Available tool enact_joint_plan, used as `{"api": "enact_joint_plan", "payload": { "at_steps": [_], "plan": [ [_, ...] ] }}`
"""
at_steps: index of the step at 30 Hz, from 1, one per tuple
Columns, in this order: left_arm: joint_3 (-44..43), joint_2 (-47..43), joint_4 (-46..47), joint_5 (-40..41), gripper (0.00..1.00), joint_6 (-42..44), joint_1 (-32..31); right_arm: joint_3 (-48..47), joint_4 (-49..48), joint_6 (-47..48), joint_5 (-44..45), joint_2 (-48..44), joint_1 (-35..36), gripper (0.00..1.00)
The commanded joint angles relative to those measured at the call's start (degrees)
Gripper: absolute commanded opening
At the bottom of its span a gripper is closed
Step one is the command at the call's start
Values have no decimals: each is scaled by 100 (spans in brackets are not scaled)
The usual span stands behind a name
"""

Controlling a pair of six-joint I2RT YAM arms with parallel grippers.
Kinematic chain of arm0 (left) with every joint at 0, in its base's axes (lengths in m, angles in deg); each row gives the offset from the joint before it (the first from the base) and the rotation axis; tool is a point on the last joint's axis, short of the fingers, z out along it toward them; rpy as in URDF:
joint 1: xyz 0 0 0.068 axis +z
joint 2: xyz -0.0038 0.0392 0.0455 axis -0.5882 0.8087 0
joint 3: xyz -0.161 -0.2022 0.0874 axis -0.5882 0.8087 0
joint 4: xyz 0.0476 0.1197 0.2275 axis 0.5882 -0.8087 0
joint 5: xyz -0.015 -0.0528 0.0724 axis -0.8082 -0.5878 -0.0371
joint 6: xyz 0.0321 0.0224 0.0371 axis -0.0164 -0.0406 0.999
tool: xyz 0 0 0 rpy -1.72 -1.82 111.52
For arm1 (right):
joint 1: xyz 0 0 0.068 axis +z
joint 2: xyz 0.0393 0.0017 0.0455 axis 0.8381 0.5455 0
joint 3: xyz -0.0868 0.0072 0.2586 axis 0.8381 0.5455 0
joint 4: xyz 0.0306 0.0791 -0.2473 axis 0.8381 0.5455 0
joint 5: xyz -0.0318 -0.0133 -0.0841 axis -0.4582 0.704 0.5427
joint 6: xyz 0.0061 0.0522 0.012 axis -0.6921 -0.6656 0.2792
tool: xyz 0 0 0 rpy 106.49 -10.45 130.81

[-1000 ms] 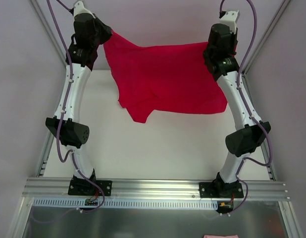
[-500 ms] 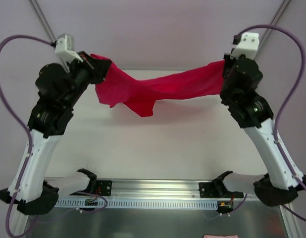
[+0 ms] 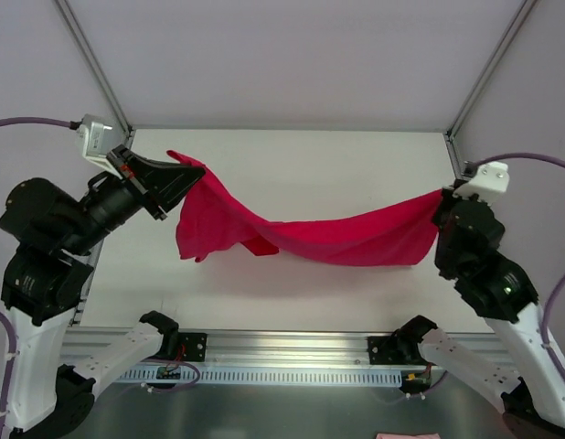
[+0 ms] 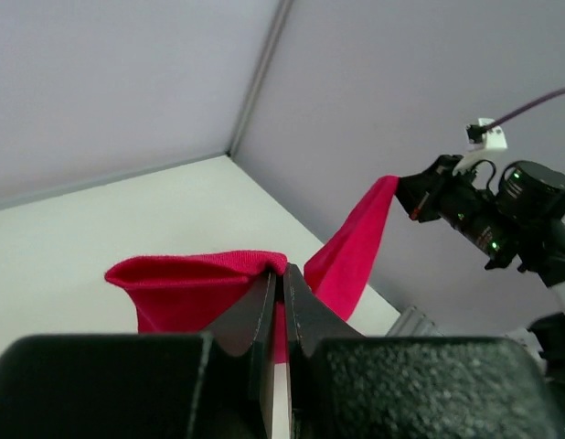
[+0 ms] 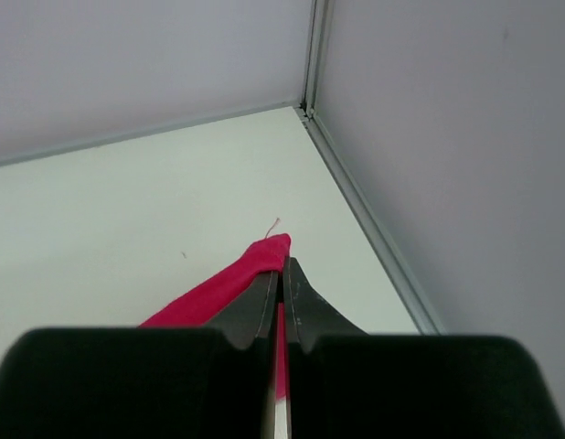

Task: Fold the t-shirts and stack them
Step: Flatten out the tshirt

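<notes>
A crimson-red t-shirt hangs stretched in the air between my two arms, sagging in the middle above the white table. My left gripper is shut on its left end, where a loose flap droops down. My right gripper is shut on its right end. In the left wrist view the closed fingers pinch a red fold, with the right arm holding the far end. In the right wrist view a narrow red strip runs out from the closed jaws.
Grey walls and metal frame posts enclose the table on three sides. An aluminium rail with the arm bases runs along the near edge. A small pink scrap shows at the bottom edge.
Both arms have swung back from the far wall toward the near edge, carrying the shirt with them. The cloth went from hanging flat to a stretched, sagging band.
</notes>
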Motion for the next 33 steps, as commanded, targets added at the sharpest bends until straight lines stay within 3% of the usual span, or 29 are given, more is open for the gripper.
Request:
{"api": "enact_joint_plan", "payload": {
  "at_steps": [1,3,4,8,11,13,17,20,23,25,26,27,30,33],
  "plan": [
    [-475,-211,93,-842,0,219,-54,-1005,1279,-1229,-135,-561,16,1],
    [-589,-211,-258,-738,0,307,-54,-1412,2305,-1564,-592,-465,16,1],
    [-555,-228,-381,-284,0,350,-54,-1553,2608,-1548,-715,-395,25,1],
    [-89,-36,-708,1367,0,499,-54,-1276,2832,-1137,-674,-35,16,1],
    [175,693,-551,1942,0,641,-37,-844,1656,-355,-322,272,-19,1],
    [272,1202,-112,2128,0,685,24,-764,847,-47,-626,790,-316,1],
    [44,2073,478,1682,0,378,691,-667,-742,254,-1023,1687,-950,1],
    [-202,2881,821,1697,0,202,1070,-1017,-1167,-16,-1164,2749,-1451,1],
    [-728,3882,1101,1724,0,61,1316,-1781,-1581,-177,-1436,4041,-1768,1],
    [-1718,4742,1225,1506,0,-166,1492,-2822,-1582,50,-1463,5014,-1795,1],
    [-1723,4746,1278,1435,0,-211,1519,-3212,-1503,130,-1489,5281,-1795,1],
    [-2411,5120,1270,1382,0,-212,1528,-3616,-1442,227,-1490,5527,-1795,1],
    [-3984,5789,902,1224,0,-229,1519,-4612,-1598,691,-1788,5934,-1838,1],
    [-4184,5609,1014,1118,0,-221,1493,-4745,-1696,851,-1893,5655,-1865,1]
  ]
}}
